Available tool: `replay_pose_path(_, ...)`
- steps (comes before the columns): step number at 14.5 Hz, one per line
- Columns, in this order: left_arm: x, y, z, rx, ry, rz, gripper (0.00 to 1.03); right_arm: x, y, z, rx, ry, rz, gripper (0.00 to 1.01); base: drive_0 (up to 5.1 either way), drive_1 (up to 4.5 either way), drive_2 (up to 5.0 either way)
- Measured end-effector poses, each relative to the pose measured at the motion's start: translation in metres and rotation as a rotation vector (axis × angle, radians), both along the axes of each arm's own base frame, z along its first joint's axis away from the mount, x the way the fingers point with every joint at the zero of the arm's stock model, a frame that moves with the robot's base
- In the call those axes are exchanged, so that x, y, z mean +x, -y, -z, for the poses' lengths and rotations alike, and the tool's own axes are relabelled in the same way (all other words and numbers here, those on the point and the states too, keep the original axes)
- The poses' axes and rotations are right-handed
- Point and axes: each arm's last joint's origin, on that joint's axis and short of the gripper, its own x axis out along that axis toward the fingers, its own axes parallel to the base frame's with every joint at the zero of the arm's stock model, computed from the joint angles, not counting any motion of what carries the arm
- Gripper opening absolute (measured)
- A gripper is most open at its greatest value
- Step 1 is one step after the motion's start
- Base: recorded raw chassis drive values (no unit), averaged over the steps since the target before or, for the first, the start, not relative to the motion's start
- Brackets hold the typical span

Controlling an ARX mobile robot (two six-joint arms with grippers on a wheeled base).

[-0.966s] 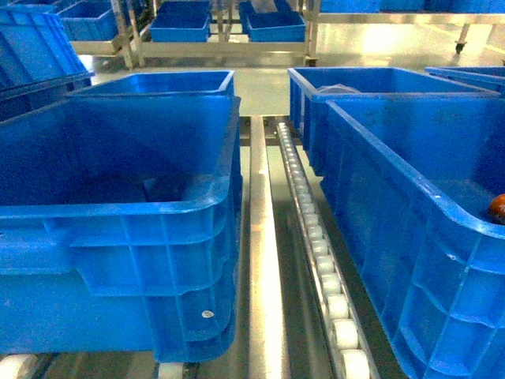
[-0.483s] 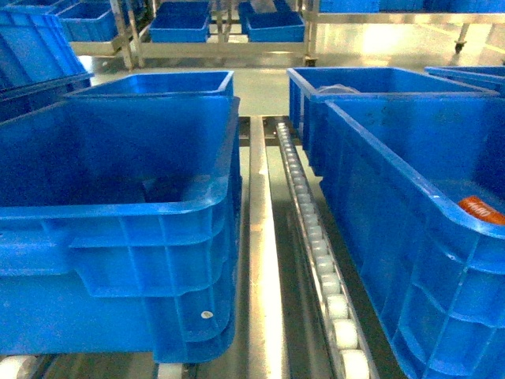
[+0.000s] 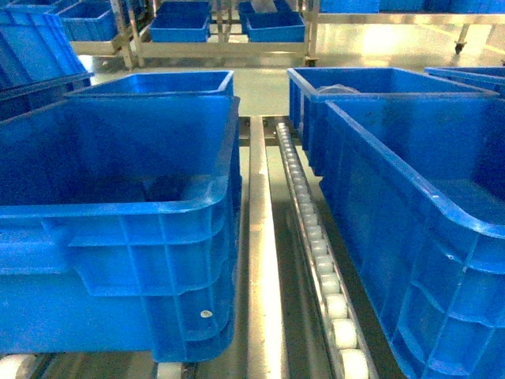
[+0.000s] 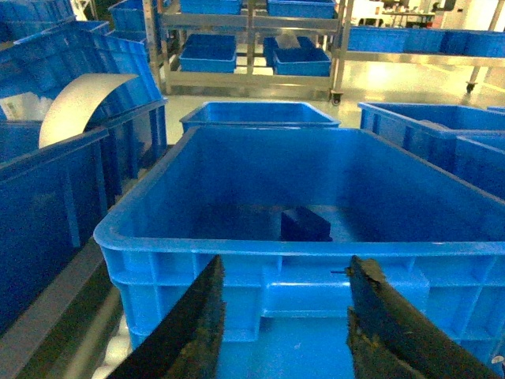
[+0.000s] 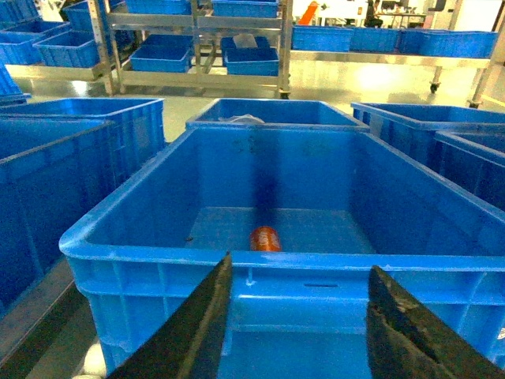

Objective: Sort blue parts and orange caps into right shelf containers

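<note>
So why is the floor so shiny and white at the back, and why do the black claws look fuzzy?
Right wrist view: ceiling light bounces off the polished floor, washing it out. Head view: the same glare streaks the steel rail. Both wrist views: the left claw and right claw sit too close to the lens, so they blur.

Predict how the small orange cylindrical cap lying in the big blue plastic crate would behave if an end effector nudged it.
The small orange cylindrical cap lies on its side, so it would probably roll. The big blue plastic crate has a smooth, flat-looking floor, offering little to stop it. It seems light, so a gentle push should move it.
</note>
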Motion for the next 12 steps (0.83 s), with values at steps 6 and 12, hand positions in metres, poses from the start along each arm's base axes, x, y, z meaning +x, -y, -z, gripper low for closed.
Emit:
replay_pose_path(6,0.0000,0.0000,0.0000,0.003,0.000,0.000,0.98,0.0000,0.0000,0.0000,0.002,0.000,0.000,0.98,0.0,0.00,0.0)
replay_pose_path(12,0.0000,0.0000,0.0001,0.003,0.000,0.000,0.98,0.0000,0.0000,0.0000,0.003,0.000,0.000,0.98,0.0,0.00,0.0)
